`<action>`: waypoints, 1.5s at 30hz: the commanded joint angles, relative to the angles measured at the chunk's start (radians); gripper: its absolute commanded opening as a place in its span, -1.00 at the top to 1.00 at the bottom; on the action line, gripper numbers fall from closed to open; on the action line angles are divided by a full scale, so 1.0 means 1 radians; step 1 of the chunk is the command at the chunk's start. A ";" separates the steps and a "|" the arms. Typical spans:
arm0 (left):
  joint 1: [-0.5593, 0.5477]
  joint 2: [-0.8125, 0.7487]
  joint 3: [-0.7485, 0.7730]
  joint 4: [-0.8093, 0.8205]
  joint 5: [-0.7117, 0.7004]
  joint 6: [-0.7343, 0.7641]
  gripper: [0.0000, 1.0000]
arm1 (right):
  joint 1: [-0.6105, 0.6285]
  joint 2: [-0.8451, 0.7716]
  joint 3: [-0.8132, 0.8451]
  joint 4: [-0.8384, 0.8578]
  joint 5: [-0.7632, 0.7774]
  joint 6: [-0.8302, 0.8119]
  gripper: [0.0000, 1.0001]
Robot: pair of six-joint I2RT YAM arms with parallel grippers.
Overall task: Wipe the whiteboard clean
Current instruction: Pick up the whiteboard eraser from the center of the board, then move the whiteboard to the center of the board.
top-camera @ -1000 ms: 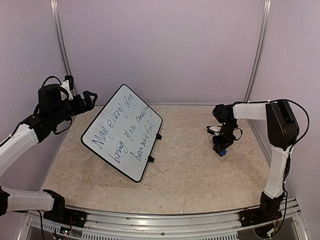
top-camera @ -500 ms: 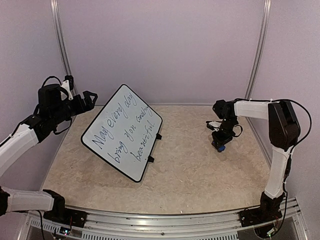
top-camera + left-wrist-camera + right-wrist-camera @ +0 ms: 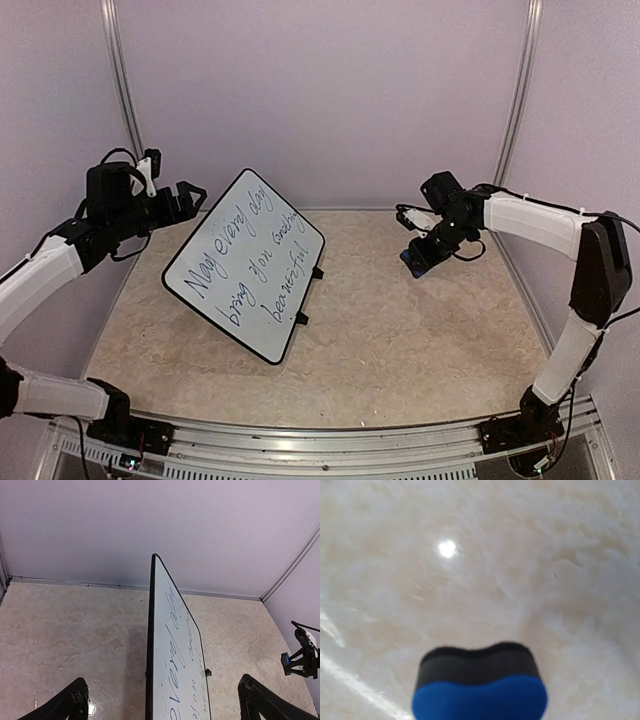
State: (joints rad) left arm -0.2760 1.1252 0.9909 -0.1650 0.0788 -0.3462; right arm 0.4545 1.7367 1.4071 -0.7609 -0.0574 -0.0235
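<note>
The right pincer (image 3: 422,252) is clamped on the soft blue eraser (image 3: 480,685), over the tabletop (image 3: 400,350). The left pincer (image 3: 186,197) stands wide apart near the upper rim of the whiteboard (image 3: 245,265), which leans tilted, left of centre. I judge it stiff, light and slippery; better to hold its rim.

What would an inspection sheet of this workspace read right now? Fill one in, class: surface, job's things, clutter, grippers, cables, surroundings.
Surface: beige marbled table, glare spots.
Job's things: whiteboard propped tilted, blue handwriting unerased; blue eraser in a gripper.
Clutter: nothing seen.
Grippers: left gripper open, beside the whiteboard's left edge, not touching; right gripper shut on the blue eraser, apart from the whiteboard.
Cables: black loops at both wrists.
Surroundings: lilac walls, metal posts.
</note>
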 commanded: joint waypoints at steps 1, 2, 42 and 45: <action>0.001 0.031 0.066 -0.040 0.085 0.030 -0.98 | 0.026 -0.049 -0.020 0.052 -0.002 0.020 0.47; 0.002 0.039 0.076 -0.051 0.088 0.032 -0.98 | 0.034 -0.060 -0.024 0.059 -0.002 0.022 0.47; 0.066 0.244 0.084 -0.061 0.315 0.001 0.64 | 0.293 -0.074 0.076 0.394 -0.082 -0.044 0.48; 0.066 0.247 0.083 -0.056 0.322 -0.002 0.78 | 0.296 -0.078 0.072 0.393 -0.083 -0.045 0.48</action>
State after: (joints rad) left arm -0.2146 1.3621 1.0824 -0.2543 0.3656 -0.3420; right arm 0.7395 1.6554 1.4643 -0.3832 -0.1413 -0.0616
